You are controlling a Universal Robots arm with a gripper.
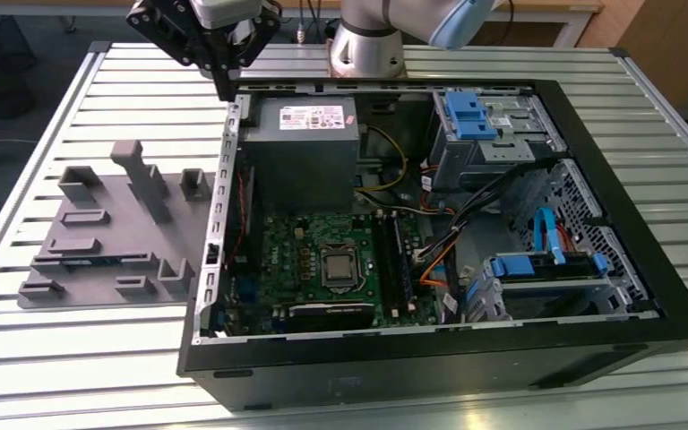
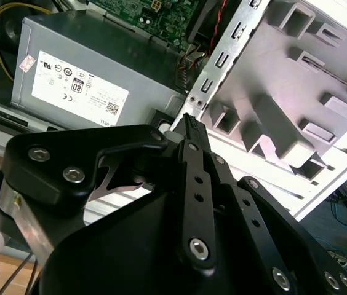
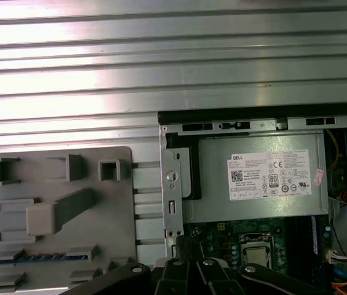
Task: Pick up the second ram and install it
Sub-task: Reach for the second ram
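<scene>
Taking the exterior view as a clock face, the nearest thing was the black wall of the open computer case (image 1: 416,358) at 6 o'clock. Just beyond it, near the centre, lay the green motherboard (image 1: 308,242). Its long black slot rails (image 1: 394,260) ran at 3 o'clock of the processor socket (image 1: 341,267). Whether a stick already sat in them could not be told.

At 9 o'clock, outside the case on the slatted table (image 1: 81,98), lay the grey fixture tray (image 1: 123,233). The second ram (image 1: 90,261) stood on edge in a slot on the tray's near side, showing as a thin blue line. The first wrist view showed the same blue edge (image 3: 31,259) seated in that slot.

Further back, at 12 o'clock of the motherboard, sat the grey power supply (image 1: 300,152). Furthest, at 11 o'clock, the gripper (image 1: 225,92) hung over the case's far corner wall, well apart from the tray slot. Its fingers were together and carried nothing.

By my judgement the work stood at the very start of the pick, with nothing grasped. The next move would call for spreading the fingers and travelling toward 8 o'clock until above the stick. It would then need turning so the pads face the stick's flat sides, and a straight descent that clears the neighbouring tray blocks.
</scene>
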